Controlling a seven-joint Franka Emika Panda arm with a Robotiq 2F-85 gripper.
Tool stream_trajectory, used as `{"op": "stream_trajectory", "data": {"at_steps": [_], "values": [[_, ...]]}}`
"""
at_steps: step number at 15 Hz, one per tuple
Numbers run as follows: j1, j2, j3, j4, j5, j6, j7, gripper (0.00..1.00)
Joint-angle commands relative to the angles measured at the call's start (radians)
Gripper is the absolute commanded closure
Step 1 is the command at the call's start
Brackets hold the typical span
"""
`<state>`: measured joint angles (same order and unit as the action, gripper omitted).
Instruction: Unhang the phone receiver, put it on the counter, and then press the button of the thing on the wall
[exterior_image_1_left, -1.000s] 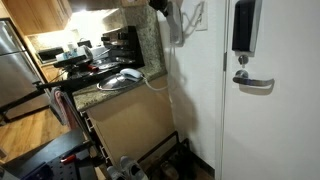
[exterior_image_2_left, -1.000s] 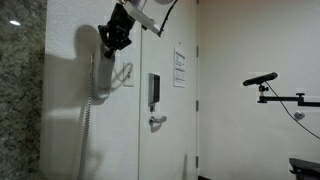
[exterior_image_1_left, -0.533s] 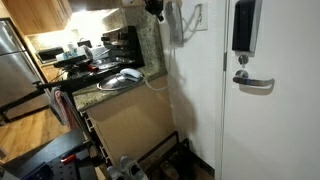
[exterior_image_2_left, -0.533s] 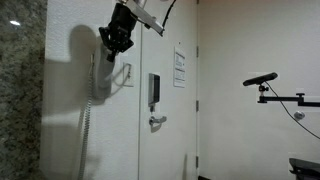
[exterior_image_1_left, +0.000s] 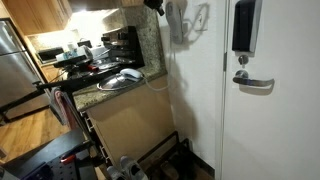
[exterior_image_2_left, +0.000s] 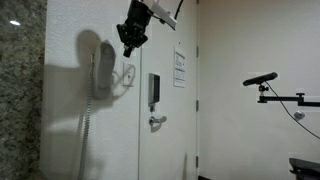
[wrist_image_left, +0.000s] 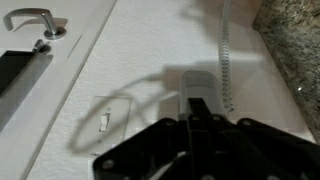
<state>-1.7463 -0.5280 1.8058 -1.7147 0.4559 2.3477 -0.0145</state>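
In an exterior view, the phone receiver (exterior_image_1_left: 128, 73) appears to hang at upper centre on the wall. Its white cord (exterior_image_1_left: 156, 85) trails down the wall, though the detail is too small to confirm. The gripper (exterior_image_1_left: 155, 5) sits at the top edge beside the grey wall unit (exterior_image_1_left: 176, 22).

In an exterior view, the gripper (exterior_image_2_left: 130, 42) hangs at upper centre, right of the wall unit (exterior_image_2_left: 100, 72), jaws clenched on nothing.

In the wrist view, the jaws meet at lower centre, facing the wall unit (wrist_image_left: 198, 85). A wall plate (wrist_image_left: 105, 120) lies to its left.

Handling: the receiver is judged light, rigid and smooth. Grasp across the slim middle and expect the cord to tug.
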Motion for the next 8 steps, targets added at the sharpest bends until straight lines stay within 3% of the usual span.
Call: {"op": "stream_trajectory", "data": {"at_steps": [1, 4, 7, 8], "values": [[0.143, 0.107, -0.124, -0.138, -0.067, 0.066, 0.012, 1.0], [0.282, 0.166, -0.267, -0.241, -0.115, 0.119, 0.035, 1.0], [0.484, 0.207, -0.465, -0.353, -0.168, 0.193, 0.069, 1.0], [0.542, 0.146, -0.541, -0.388, -0.065, 0.207, -0.002, 1.0]]}}
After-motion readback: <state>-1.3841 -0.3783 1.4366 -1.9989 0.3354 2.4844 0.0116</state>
